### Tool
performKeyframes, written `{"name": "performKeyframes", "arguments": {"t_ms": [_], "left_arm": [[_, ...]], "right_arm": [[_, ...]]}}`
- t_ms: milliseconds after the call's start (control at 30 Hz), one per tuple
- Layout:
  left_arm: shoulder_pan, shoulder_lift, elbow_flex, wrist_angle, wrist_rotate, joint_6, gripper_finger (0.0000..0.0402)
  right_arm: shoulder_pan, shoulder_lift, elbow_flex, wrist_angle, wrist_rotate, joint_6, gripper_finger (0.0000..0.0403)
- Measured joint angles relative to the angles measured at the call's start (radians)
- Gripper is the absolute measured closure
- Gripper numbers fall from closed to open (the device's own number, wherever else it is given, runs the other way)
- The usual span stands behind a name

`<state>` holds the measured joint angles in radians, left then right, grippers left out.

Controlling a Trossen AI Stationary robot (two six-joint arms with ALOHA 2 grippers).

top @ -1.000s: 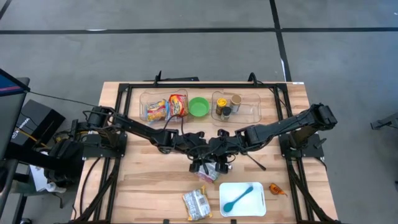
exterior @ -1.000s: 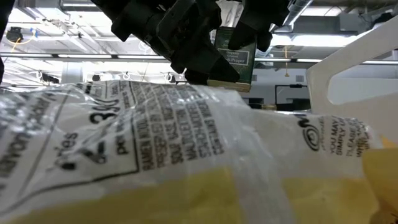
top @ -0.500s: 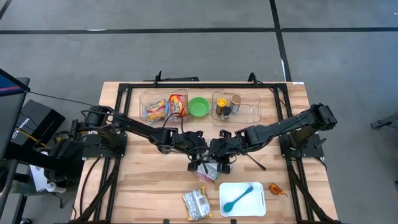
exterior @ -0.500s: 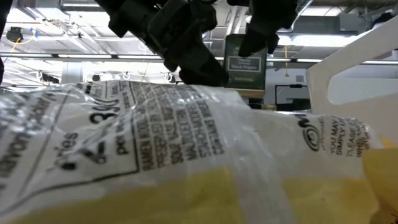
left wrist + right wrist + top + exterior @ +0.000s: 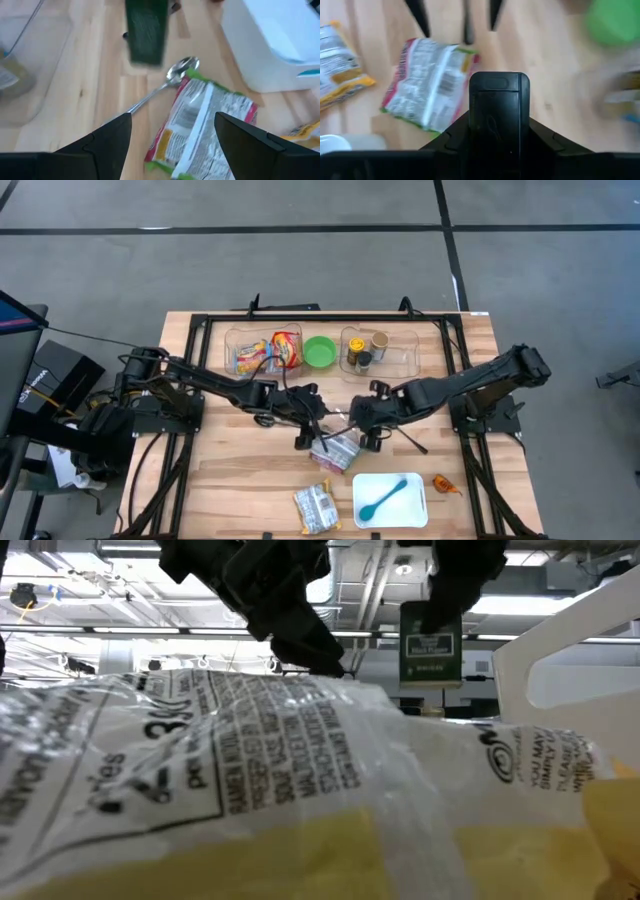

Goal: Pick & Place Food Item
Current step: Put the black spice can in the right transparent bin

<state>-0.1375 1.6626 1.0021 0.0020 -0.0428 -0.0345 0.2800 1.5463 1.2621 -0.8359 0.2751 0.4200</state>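
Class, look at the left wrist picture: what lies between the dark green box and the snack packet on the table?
A metal spoon: its bowl lies between the green box and the snack packet, seen in the left wrist view.

Wooden table (image 5: pixel 230 470): snack packets (image 5: pixel 317 507), white tray (image 5: pixel 412 508)

My right gripper (image 5: pixel 498 150) grips a dark green rectangular tin (image 5: pixel 430 642) with a pale label, upright above the table's middle. Just left of it and nearer, a clear snack packet (image 5: pixel 338 450) with green and red edges lies flat on the wood.
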Motion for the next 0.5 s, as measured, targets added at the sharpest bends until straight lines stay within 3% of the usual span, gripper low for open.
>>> {"name": "performKeyframes", "arguments": {"t_ms": [200, 500], "left_arm": [[0.0, -0.007, -0.017, -0.002, -0.061, 0.0, 0.0124], [0.009, -0.007, -0.017, 0.019, -0.065, 0.0, 0.0124]], "right_arm": [[0.003, -0.111, 0.0, -0.094, 0.144, 0.052, 0.0285], [-0.065, -0.258, 0.0, -0.279, 0.362, 0.158, 0.028]]}}
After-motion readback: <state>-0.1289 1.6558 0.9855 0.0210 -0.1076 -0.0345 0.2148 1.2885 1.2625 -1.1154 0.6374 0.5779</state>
